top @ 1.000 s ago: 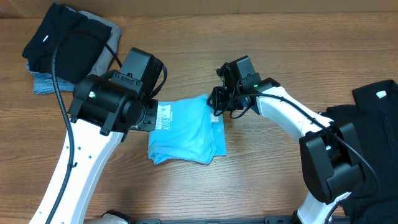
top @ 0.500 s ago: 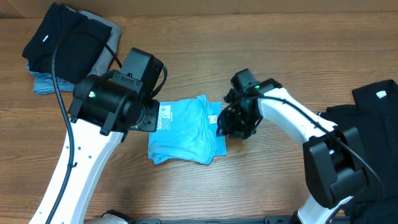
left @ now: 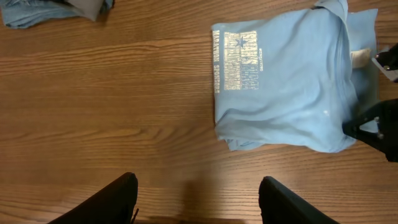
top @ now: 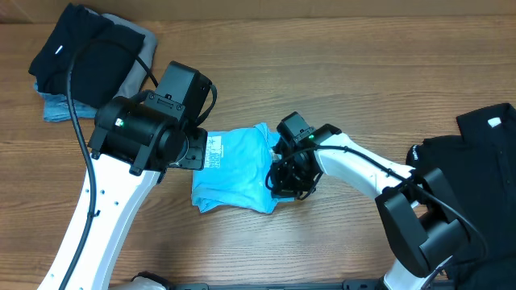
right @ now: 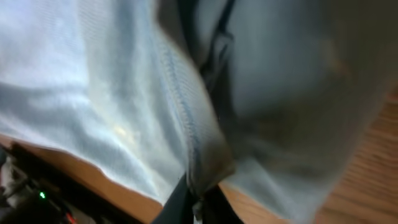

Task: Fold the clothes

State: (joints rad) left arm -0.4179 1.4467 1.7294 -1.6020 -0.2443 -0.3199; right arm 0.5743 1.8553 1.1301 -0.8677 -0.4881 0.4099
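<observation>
Your shirt (top: 234, 169) lies folded into a rough rectangle in the middle of the table (top: 322, 48). Its printed lettering (left: 239, 62) faces up near the left end. The lower edge is uneven, with loose layers showing at the lower left corner.

At the shirt's right edge you have the right gripper (top: 282, 181) down on the cloth. In the right wrist view blue fabric (right: 124, 93) fills nearly the whole frame, and a stitched hem runs down into the fingertips (right: 193, 199). They are pinched together on it, so that gripper is closed and holding the shirt's edge. The right arm reaches in from the lower right. Its white link slants up and left across the table, and the wrist is bent down toward the cloth.

Your left gripper (left: 196, 199) hangs above bare wood just left of the shirt. Its two fingers (left: 106, 202) are spread wide with nothing between them, and the shirt lies ahead of them, not touched. From overhead, the left arm rises from the bottom left, and its black wrist housing covers the shirt's left edge.

Well apart, a folded stack (top: 76, 56) of dark clothes sits at the far left corner. A black garment (top: 484, 153) with a white label lies at the right edge.
</observation>
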